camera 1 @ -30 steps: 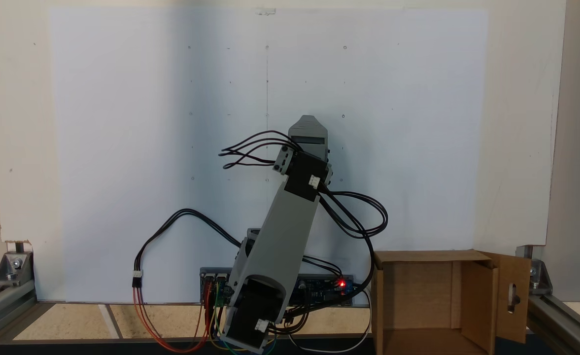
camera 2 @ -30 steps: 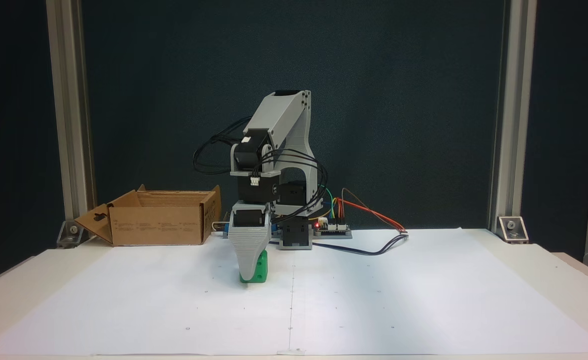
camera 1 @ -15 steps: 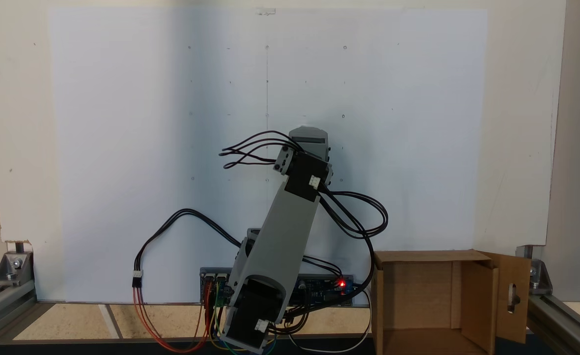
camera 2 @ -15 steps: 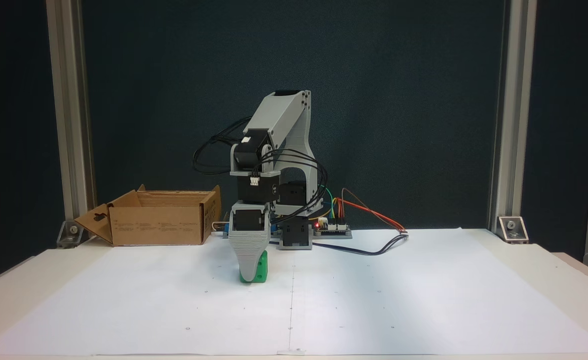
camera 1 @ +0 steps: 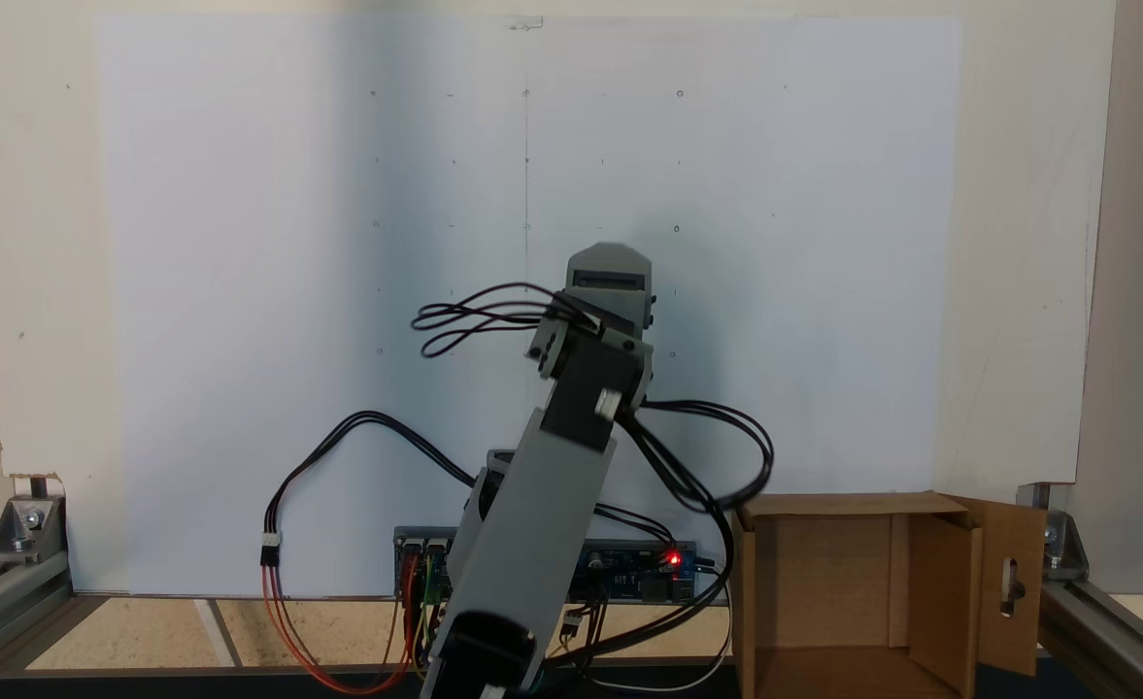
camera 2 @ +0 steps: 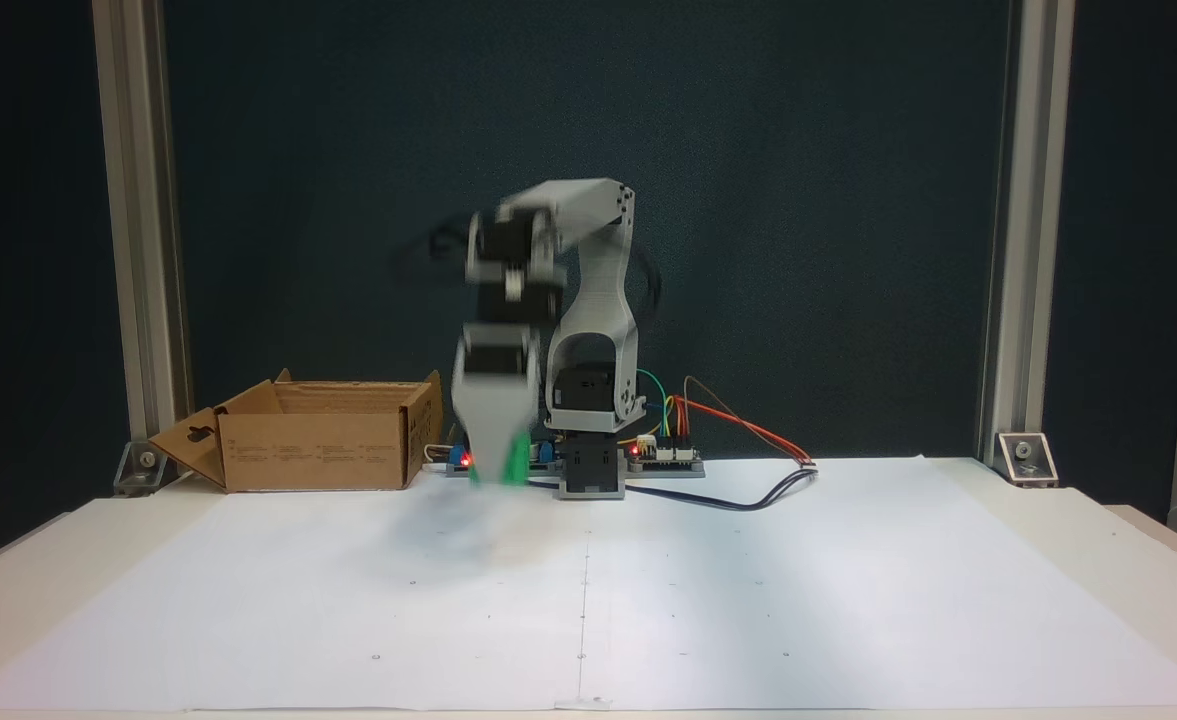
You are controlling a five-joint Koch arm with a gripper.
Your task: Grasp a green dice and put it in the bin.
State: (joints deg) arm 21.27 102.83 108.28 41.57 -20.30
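Lifted off the desk (camera 2: pixel 848 600) since a second ago: then planted low on the white paper with the dice pinched at the tip, now raised and motion-blurred, end effector (camera 2: pixel 496 470) hanging above the sheet with the dice (camera 2: pixel 516 463) as a green smear at its tip. Clamped on the dice, by the look of it, since the green rides up with it; exact jaw gap lost in blur. Grasp apparently done, carry begun. Bin (camera 2: pixel 318 440) to the left in that view, well apart, not yet reached; to the right in the other fixed view, bin (camera 1: pixel 823 582), open top showing bare inside.

Dice: small, bright green, hard plastic by its look; pips unreadable. Bin: brown corrugated cardboard, flaps splayed, one with a slot cutout. Arm: grey printed shells, black servos, looping black cables (camera 1: pixel 707 456). Paper: smooth, matt, dotted with tiny marks.
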